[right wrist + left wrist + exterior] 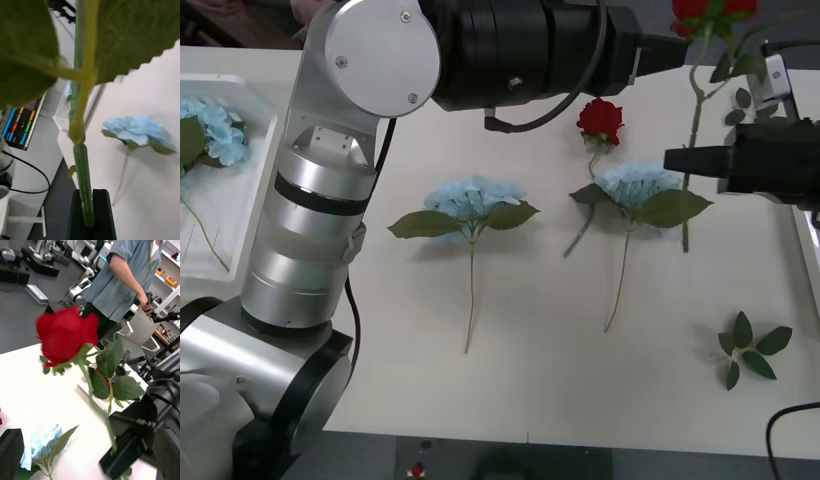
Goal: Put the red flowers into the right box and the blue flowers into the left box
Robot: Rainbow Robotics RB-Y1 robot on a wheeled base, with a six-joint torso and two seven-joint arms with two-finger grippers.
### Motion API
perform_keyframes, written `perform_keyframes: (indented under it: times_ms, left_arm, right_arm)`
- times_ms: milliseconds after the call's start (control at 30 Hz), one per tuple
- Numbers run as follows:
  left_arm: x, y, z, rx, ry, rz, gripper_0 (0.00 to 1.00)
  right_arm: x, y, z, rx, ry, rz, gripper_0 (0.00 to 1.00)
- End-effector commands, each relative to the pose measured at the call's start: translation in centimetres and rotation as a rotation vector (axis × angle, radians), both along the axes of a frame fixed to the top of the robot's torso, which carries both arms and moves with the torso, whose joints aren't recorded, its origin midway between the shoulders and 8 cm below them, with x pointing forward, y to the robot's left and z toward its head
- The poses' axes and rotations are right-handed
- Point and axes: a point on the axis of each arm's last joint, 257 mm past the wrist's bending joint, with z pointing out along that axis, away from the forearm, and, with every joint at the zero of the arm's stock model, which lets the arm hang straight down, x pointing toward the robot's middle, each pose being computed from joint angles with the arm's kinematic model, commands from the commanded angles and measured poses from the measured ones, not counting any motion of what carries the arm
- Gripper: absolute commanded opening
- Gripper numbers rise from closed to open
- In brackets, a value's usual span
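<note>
Clenched on one red rose's stem [84, 187], right tool [91, 221] hovers above one rose [599, 120] and two hydrangeas [473, 200]; left tool is open and empty.

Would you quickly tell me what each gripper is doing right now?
Right gripper: shut on a red rose, clamping its stem, lifted above the table.
Left gripper: open, holding nothing.

My front camera looks down from above my arms at the table [580, 380]. My right wrist camera sits close against a rose stem [83, 176], facing along the tabletop. My left wrist camera looks across at that same held rose [65, 335] and the room beyond.
</note>
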Motion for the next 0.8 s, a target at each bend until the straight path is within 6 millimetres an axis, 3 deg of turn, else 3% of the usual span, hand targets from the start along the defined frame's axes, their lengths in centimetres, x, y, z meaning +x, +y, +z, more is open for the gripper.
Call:
perform_keyframes:
  times_ms: [33, 67, 167, 267, 400, 633, 800]
  left_arm:
    - [0.1, 3.2, 1.8, -0.084, 0.033, 0.008, 1.0]
    - [-0.1, 4.5, 0.6, -0.083, 0.08, -0.01, 1.0]
    - [-1.2, 6.9, -2.4, -0.051, 0.183, -0.045, 1.0]
    - [-2.5, 10.6, -6.7, 0.038, 0.275, -0.043, 1.0]
    - [-4.3, 14.0, -11.2, 0.128, 0.377, -0.031, 1.0]
    - [-6.3, 17.2, -16.3, 0.244, 0.504, 0.077, 1.0]
    - [-6.2, 17.5, -19.8, 0.274, 0.517, 0.174, 1.0]
  right_arm:
    - [1.1, -5.8, -0.7, -0.126, 0.035, -0.141, 0.0]
    - [1.5, -8.0, -1.3, -0.183, 0.057, -0.194, 0.0]
    - [1.9, -12.1, -2.5, -0.284, 0.106, -0.295, 0.0]
    - [2.1, -17.2, -3.2, -0.412, 0.154, -0.419, 0.0]
    - [2.0, -23.0, -3.5, -0.584, 0.197, -0.549, 0.0]
    - [0.9, -31.9, -4.2, -0.842, 0.271, -0.71, 0.0]
    - [0.1, -36.8, -6.0, -0.893, 0.336, -0.782, 0.0]
